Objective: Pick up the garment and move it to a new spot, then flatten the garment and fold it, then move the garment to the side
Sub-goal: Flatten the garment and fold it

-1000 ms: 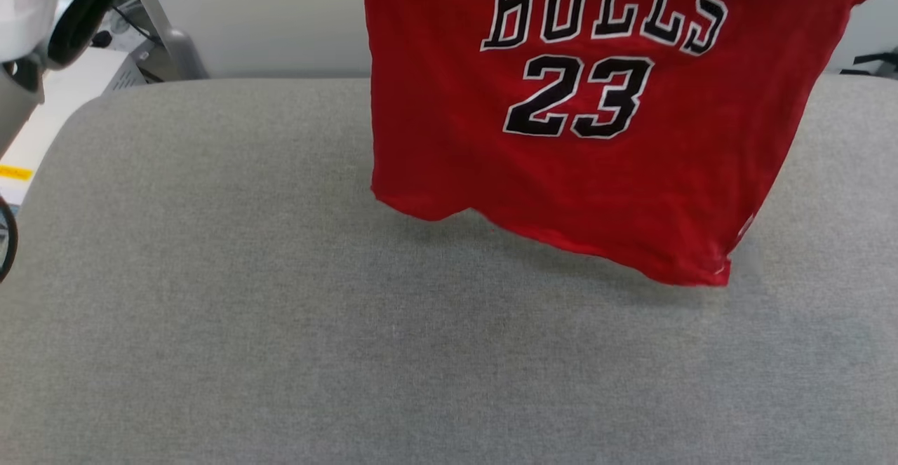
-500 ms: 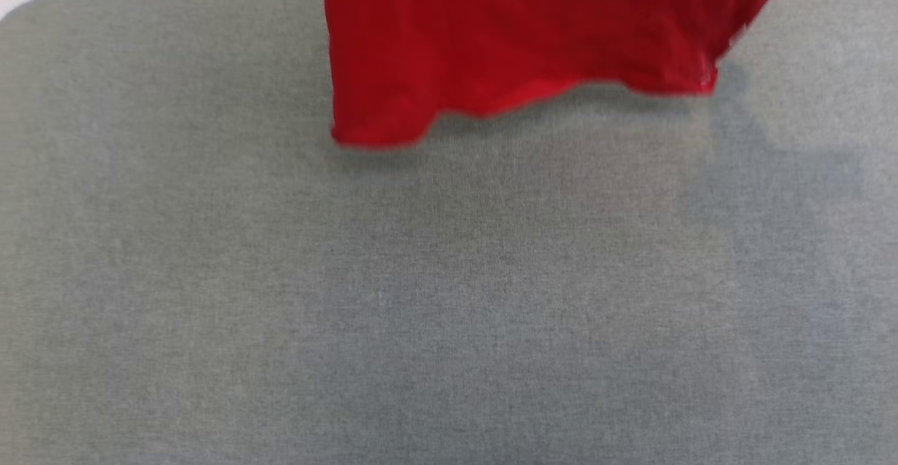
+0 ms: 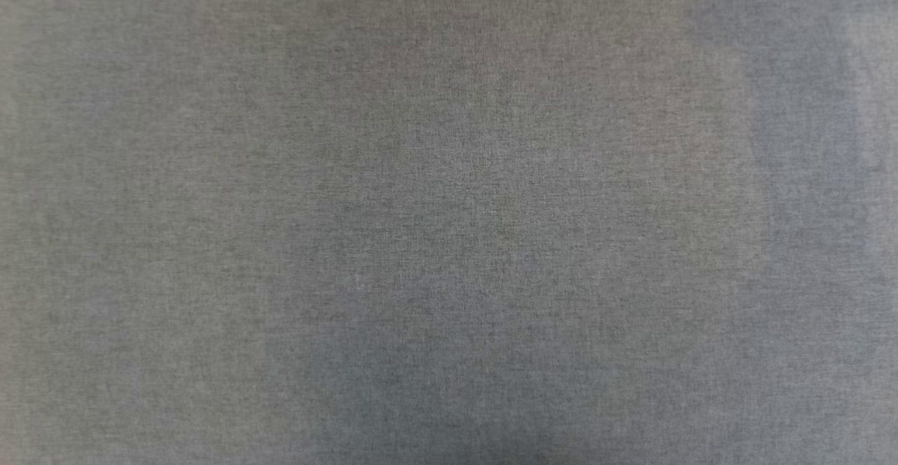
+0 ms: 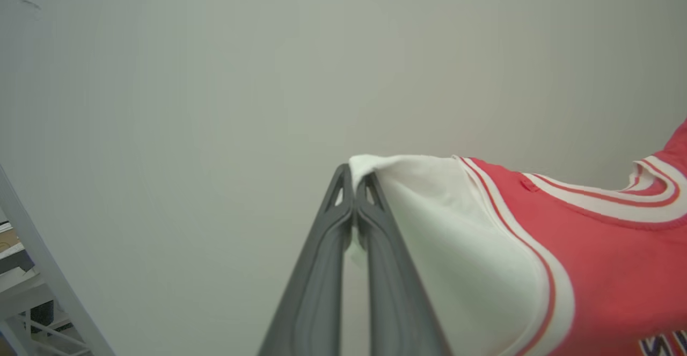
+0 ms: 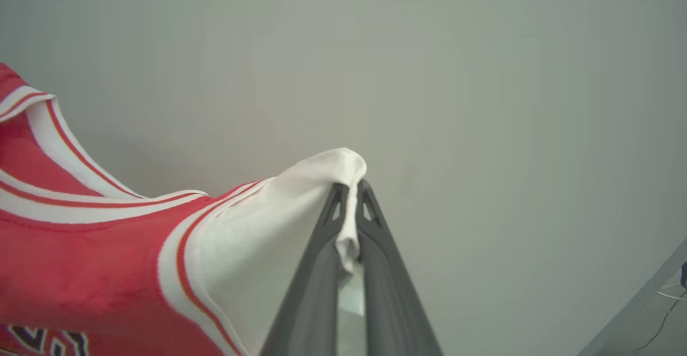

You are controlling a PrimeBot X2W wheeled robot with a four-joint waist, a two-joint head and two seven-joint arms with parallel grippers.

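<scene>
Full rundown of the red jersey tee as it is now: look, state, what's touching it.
The red jersey-style T-shirt, of soft knit fabric by its look, hangs spread between two claws before a pale wall. The left claw is shut on the tip of one white sleeve; the right claw is shut on the other's. Red-and-white stripes trim the sleeve seams and the sagging collar. Dark white-outlined lettering peeks in at the bottom edge of both wrist views.

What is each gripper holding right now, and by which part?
Both hold the garment. The left gripper is shut on the outer end of one white sleeve, and the right gripper is shut on the end of the other.
</scene>
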